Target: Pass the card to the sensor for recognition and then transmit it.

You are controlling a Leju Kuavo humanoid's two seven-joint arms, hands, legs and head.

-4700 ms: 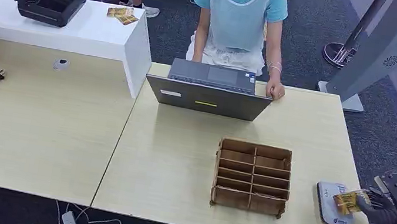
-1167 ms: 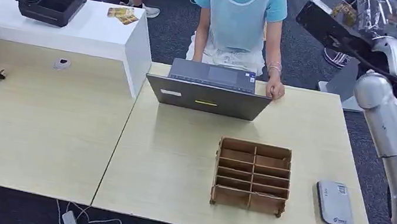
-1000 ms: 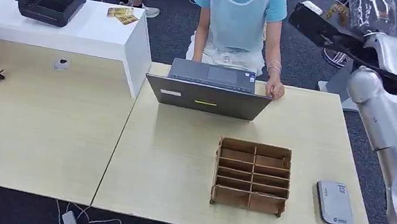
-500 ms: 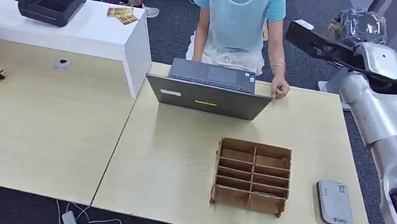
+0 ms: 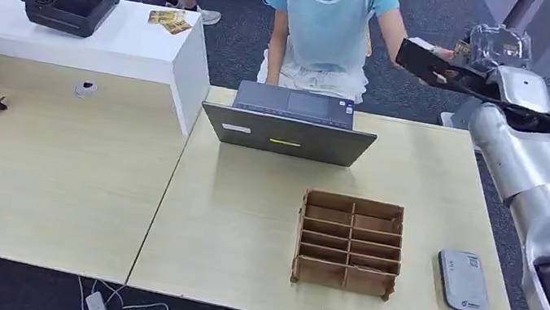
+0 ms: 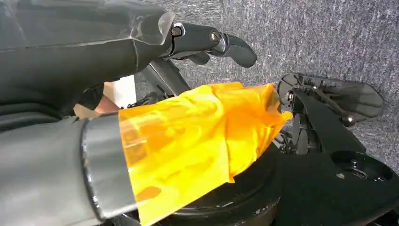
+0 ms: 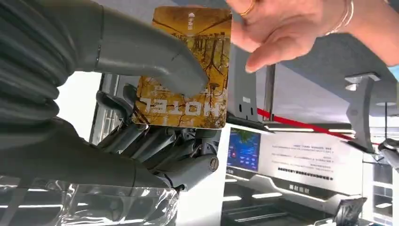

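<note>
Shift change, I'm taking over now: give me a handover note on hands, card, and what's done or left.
Right robot hand: raised past the table's far edge, holds the card under its thumb.
Left robot hand: hangs low over the carpet, holds nothing.
Person's hand is at the card's edge; whether it grips the card is unclear.
Sensor lies on the table, nothing on it.
Left: release the card to the person.

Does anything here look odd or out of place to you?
Nothing looks broken or spilled. The one curious sight: the robot's right hand holds a yellow hotel card with its lettering upside down in the wrist view, while a person's hand reaches for it.
</note>
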